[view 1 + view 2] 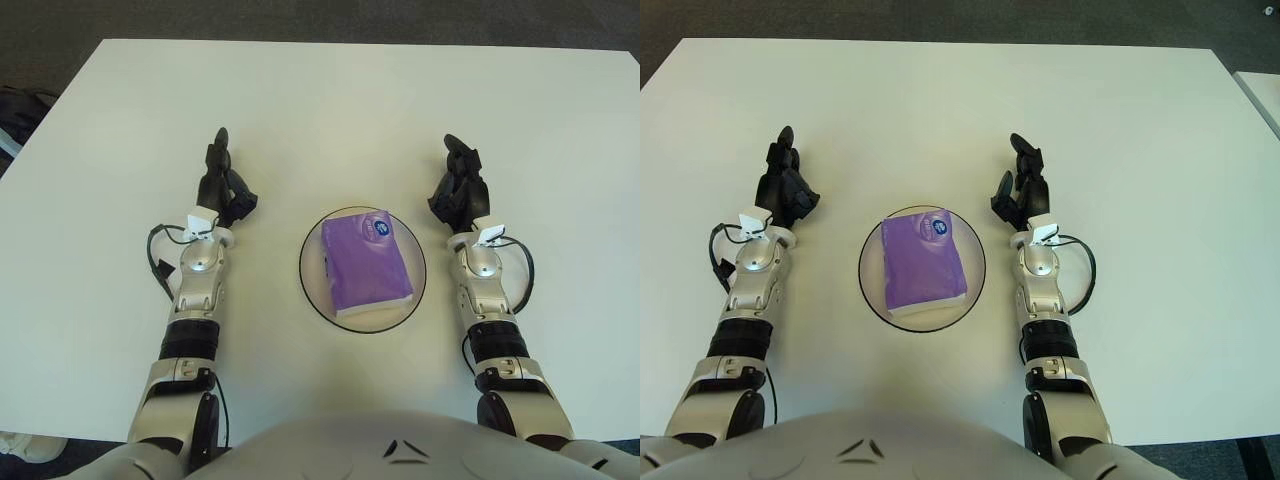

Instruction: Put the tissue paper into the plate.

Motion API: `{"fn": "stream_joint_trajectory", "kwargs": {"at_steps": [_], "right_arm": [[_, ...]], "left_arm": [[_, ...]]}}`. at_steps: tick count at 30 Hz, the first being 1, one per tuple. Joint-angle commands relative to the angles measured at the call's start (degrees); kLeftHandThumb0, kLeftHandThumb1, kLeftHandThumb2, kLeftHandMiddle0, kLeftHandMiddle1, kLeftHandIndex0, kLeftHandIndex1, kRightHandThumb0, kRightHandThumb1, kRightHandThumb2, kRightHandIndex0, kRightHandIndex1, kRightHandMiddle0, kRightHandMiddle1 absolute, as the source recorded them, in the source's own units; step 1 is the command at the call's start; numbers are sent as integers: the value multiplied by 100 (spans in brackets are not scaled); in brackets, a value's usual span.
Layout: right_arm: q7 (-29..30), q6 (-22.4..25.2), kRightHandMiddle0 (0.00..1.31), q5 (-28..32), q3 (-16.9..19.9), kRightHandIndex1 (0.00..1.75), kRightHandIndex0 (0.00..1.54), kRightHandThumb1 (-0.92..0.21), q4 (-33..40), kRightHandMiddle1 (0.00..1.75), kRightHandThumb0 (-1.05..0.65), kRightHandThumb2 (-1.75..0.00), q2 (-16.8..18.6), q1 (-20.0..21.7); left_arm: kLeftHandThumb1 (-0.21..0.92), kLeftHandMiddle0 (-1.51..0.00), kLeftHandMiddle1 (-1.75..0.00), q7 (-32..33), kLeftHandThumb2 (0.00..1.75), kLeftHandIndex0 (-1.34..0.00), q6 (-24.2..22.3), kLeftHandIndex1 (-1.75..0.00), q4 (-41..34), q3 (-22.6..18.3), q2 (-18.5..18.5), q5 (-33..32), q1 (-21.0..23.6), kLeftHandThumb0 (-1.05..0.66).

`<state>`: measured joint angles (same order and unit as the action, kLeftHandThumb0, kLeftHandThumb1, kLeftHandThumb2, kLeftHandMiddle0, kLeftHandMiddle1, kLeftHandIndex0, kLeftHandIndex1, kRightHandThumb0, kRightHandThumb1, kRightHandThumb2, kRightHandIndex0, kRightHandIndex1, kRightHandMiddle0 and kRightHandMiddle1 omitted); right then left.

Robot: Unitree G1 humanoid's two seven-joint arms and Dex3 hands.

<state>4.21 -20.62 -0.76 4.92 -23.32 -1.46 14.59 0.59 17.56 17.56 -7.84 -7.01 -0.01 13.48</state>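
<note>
Left eye view first: the tissue pack [366,264], purple with a blue round mark near its far end, lies flat inside the plate [311,285], filling most of it and tilted a little so its far end leans toward 11 o'clock. Nothing else is in the plate, and the plate sits on the white table [330,110] straight ahead of the robot's body. The left hand [222,187] shows at about 10 o'clock from the plate, well apart from it, fingers loosely apart and holding nothing. The right hand [458,190] shows at about 2 o'clock from the plate, near its rim but not touching, fingers likewise relaxed and empty. I judge the placing step done: the pack is in the plate and neither hand is on it. What is left seems only to draw both arms back to a neutral pose, which calls for no grasp and only enough care that the right hand does not brush the rim.

Right eye view: same layout, with the pack inside the plate and both hands off it on either side. Whether either hand touches the table is hard to tell from above; each may hover just over it.
</note>
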Motion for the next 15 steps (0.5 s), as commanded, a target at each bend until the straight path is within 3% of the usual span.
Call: {"fn": "stream_joint_trajectory", "kwargs": {"at_steps": [1, 15], "right_arm": [[-46, 859, 0, 40, -44, 0, 27, -92, -518, 50, -73, -98, 109, -845], [-67, 818, 0, 30, -83, 0, 27, -92, -432, 49, -74, -97, 128, -884]], "left_arm": [[92, -9, -2, 109, 116, 0, -295, -32, 97, 49, 53, 104, -358, -87], [92, -8, -1, 305, 120, 0, -159, -26, 204, 144, 120, 300, -511, -89]]}}
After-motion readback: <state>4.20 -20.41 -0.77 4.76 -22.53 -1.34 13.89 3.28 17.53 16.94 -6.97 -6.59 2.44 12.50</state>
